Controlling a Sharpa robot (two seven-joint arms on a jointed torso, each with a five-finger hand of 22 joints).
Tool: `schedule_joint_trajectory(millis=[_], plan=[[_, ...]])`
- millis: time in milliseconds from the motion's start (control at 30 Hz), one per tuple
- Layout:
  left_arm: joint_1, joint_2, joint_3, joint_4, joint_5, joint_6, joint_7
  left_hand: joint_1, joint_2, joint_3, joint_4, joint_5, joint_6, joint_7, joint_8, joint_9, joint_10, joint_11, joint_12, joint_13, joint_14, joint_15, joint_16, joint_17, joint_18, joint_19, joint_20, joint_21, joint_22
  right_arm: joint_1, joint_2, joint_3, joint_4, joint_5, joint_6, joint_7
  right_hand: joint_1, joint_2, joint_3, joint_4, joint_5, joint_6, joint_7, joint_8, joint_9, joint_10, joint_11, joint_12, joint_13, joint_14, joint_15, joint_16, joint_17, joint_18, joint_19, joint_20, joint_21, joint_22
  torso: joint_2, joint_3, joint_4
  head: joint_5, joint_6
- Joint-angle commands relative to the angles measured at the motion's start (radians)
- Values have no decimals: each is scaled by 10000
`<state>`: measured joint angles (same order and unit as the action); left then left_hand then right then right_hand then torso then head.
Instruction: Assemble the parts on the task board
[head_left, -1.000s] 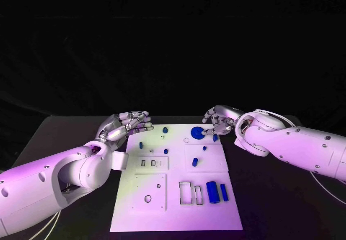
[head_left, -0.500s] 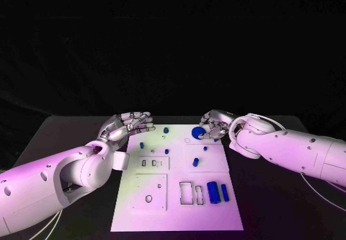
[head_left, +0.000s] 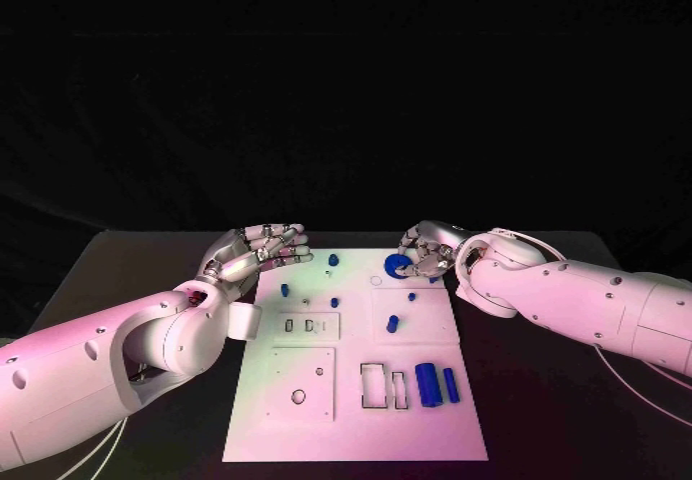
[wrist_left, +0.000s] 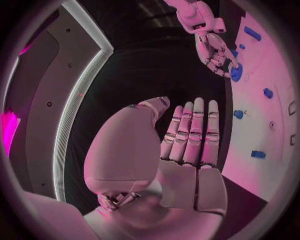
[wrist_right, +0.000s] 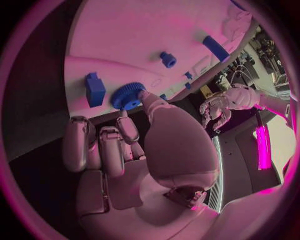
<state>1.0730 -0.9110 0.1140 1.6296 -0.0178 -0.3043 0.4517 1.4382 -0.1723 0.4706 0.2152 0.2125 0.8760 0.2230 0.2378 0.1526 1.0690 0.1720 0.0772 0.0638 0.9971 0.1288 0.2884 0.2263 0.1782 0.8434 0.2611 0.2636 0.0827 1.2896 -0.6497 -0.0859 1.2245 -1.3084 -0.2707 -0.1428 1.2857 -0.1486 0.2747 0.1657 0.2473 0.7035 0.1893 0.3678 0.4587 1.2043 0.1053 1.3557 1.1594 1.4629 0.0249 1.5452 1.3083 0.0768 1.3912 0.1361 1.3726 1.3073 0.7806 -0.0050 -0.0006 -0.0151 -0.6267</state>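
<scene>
- One round blue gear (head_left: 394, 264) sits near the far edge of the white task board (head_left: 353, 420).
- Right hand (head_left: 428, 250) touches the gear with its thumb. Its other fingers curl just beside it. I cannot tell if it really holds the gear.
- Small blue parts (head_left: 391, 323) lie across the board, and two long blue pieces (head_left: 436, 384) lie close to the near right corner.
- Left hand (head_left: 260, 250) is held up beside the board's far left corner, fingers apart, holding nothing.
- Under it all is the black surface (head_left: 123, 275).
</scene>
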Motion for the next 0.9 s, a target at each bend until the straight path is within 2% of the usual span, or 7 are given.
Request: schedule_joint_trajectory(millis=[33, 133, 200, 367, 533, 733, 900], plan=[[11, 32, 8, 10, 22, 254, -8, -37, 12, 83, 1, -5, -39, 172, -64, -11, 19, 67, -50, 15, -33, 50, -65, 10, 63, 82, 14, -55, -10, -37, 25, -26, -43, 197, 165, 21, 38, 138, 44, 60, 27, 129, -14, 65, -22, 115, -2, 46, 35, 920, 60, 57, 1929, -116, 51, -2, 29, 33, 8, 3, -10, 10, -24], [12, 34, 8, 8, 19, 276, -25, -37, 12, 83, 1, -5, -39, 172, -64, -11, 19, 67, -50, 15, -33, 50, -65, 10, 63, 82, 14, -55, -10, -37, 31, -27, -49, 219, 193, 13, 58, 182, 103, 84, 30, 172, -23, 82, -34, 140, -10, 63, 62, 921, 55, 59, 1932, -120, 63, -5, 45, 58, -3, 0, -6, 15, -42], [12, 34, 8, 5, 16, 290, -36, -58, 1, 117, -18, 1, -38, 180, -69, -11, 26, 72, -66, 16, -29, 53, -80, 24, 63, 95, 13, -57, -17, -37, 29, -27, -50, 175, 227, 1, 327, 273, 458, -10, -128, 440, -75, 132, -97, 286, -64, 148, 213, 923, 12, 65, 1947, -128, 90, -38, 80, 120, -5, 0, -4, 13, -42], [12, 35, 8, 2, 14, 349, -52, -58, 1, 117, -18, 1, -38, 180, -69, -11, 26, 72, -66, 16, -29, 53, -80, 24, 63, 95, 13, -57, -17, -38, 21, -27, -36, 37, 255, -3, 702, 175, 1384, -379, -534, 1315, -328, 398, -131, 564, -286, 289, 487, 932, -176, 75, 1987, -145, 139, -196, 138, 244, -1, 2, -12, 26, -53], [12, 53, 8, -11, 13, 417, -73, -61, -1, 121, -22, 1, -39, 180, -70, -12, 27, 73, -69, 15, -29, 53, -82, 25, 63, 96, 13, -58, -19, -42, 4, -27, 51, -361, 92, 32, 737, 55, 1710, -609, -620, 1577, -443, 603, -53, 597, -387, 285, 509, 938, -264, 80, 2010, -158, 172, -281, 170, 311, -1, 4, -19, 15, -47], [11, 61, 8, -19, 12, 452, -87, -70, -6, 125, -23, 0, -41, 183, -73, -12, 26, 75, -73, 15, -31, 55, -87, 28, 62, 97, 13, -59, -21, -60, -9, -27, 253, -1408, -398, 74, 495, -71, 1807, -583, -573, 1537, -443, 621, -48, 559, -395, 234, 443, 930, -282, 68, 1971, -164, 182, -311, 176, 336, 1, -1, -22, 8, -54], [11, 69, 8, -25, 12, 474, -89, -70, -6, 125, -23, 0, -41, 183, -73, -12, 26, 75, -73, 15, -31, 55, -87, 28, 62, 97, 13, -59, -21, -74, -28, -26, 506, -2106, -1060, 134, 301, -121, 1883, -523, -478, 1525, -446, 636, -47, 576, -398, 222, 440, 928, -285, 64, 1963, -184, 237, -318, 230, 419, -3, 0, -1, 2, -12]])
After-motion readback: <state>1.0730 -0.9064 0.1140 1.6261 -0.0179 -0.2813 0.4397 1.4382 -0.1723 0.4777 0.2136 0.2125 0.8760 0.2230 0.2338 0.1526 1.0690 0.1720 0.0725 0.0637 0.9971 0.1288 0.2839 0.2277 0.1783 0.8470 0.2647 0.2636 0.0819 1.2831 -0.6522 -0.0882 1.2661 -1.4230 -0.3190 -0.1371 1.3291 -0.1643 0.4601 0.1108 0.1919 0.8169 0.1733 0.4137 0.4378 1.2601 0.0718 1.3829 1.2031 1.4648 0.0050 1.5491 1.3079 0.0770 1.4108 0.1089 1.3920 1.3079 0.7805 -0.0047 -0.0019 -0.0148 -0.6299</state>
